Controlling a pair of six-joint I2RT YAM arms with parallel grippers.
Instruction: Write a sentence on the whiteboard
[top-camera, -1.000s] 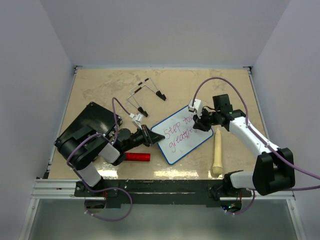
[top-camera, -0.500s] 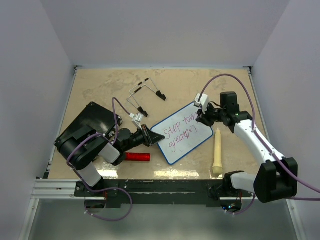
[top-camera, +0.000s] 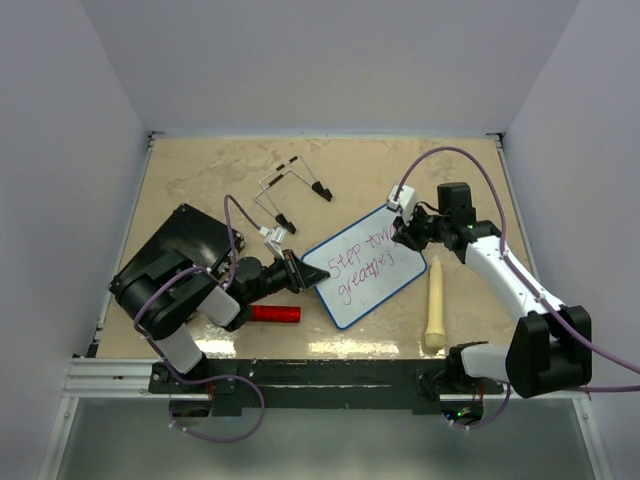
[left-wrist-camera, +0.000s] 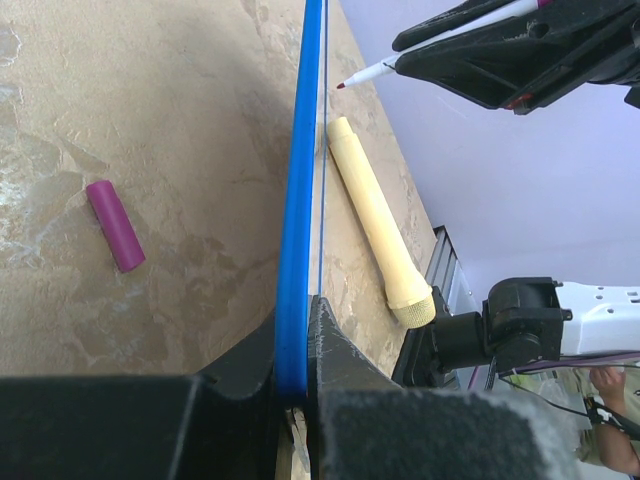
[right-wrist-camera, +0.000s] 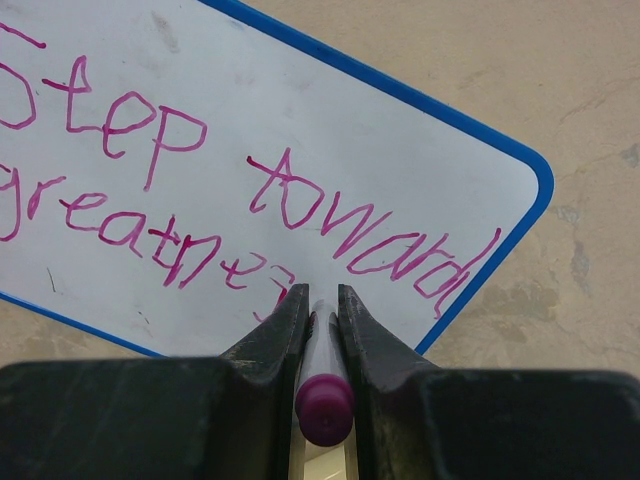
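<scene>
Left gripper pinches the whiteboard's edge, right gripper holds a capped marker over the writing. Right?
No: the marker is uncapped; the left wrist view shows its bare tip. The rest holds: left gripper pinches the edge of the whiteboard, right gripper holds the marker over the writing.

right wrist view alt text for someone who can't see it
The right gripper, shut on a purple-ended marker, hangs over the blue-rimmed whiteboard, where the pink handwritten sentence reads roughly "Step toward greatnes". Tan table shows beyond the board's corner.

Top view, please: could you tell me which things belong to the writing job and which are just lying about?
In use: whiteboard, sentence, marker, left gripper, right gripper.
Lying about: red cylinder, cream stick, black slab, wire clips.
</scene>
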